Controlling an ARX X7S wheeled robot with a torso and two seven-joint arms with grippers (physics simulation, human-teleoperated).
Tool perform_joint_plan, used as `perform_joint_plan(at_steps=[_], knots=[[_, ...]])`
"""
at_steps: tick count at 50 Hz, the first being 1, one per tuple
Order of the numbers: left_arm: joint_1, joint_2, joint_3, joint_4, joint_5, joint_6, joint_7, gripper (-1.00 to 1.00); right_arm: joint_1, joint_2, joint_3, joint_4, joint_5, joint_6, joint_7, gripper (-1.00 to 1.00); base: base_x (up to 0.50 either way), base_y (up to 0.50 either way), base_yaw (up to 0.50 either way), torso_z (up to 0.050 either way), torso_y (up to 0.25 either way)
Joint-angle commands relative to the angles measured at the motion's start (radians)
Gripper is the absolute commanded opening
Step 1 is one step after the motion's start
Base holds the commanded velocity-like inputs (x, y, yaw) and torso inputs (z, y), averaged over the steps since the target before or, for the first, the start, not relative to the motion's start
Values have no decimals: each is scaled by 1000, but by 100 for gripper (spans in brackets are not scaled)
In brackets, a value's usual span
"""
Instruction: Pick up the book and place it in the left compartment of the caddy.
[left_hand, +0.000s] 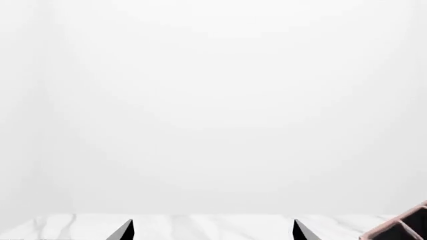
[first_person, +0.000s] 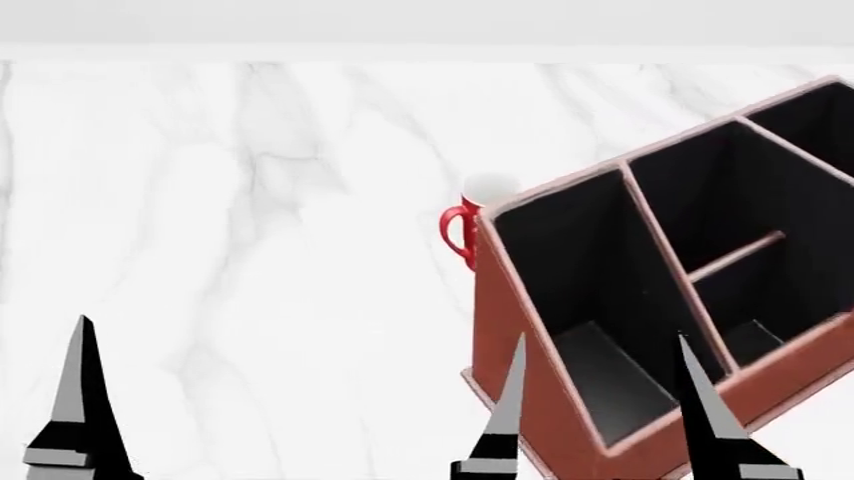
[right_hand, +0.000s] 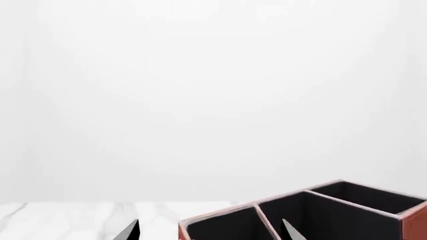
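Observation:
The book shows in none of the views. The reddish-brown caddy (first_person: 514, 330) with its black interior stands on the right of the marble table, turned at an angle. Its left compartment (first_person: 587, 300) is the long slot nearest the table's middle, and nothing lies in it. My right gripper (first_person: 601, 345) stands open just before the caddy's near corner, its fingers empty; the right wrist view looks over that corner (right_hand: 223, 227). My left gripper (left_hand: 213, 222) is open and empty over bare table at the left. A corner of the caddy (left_hand: 407, 226) shows in its view.
A small red mug (first_person: 467, 225) stands right behind the caddy's far left corner. White marble tabletop (first_person: 240, 220) stretches to the left and ends at a far edge near a pale wall.

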Motion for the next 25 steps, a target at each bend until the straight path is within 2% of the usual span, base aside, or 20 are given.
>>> perform_joint_plan(at_steps=[1,25], knots=[[4,-6,2,5,-13,0,-12,100,-9,9,1,7,31,-28,-4,100,0,-500,0,0,0],[-2,-23,-5,18,-43,-11,-35,100,-3,28,-15,7,47,-9,13,100,0,-500,0,0,0]])
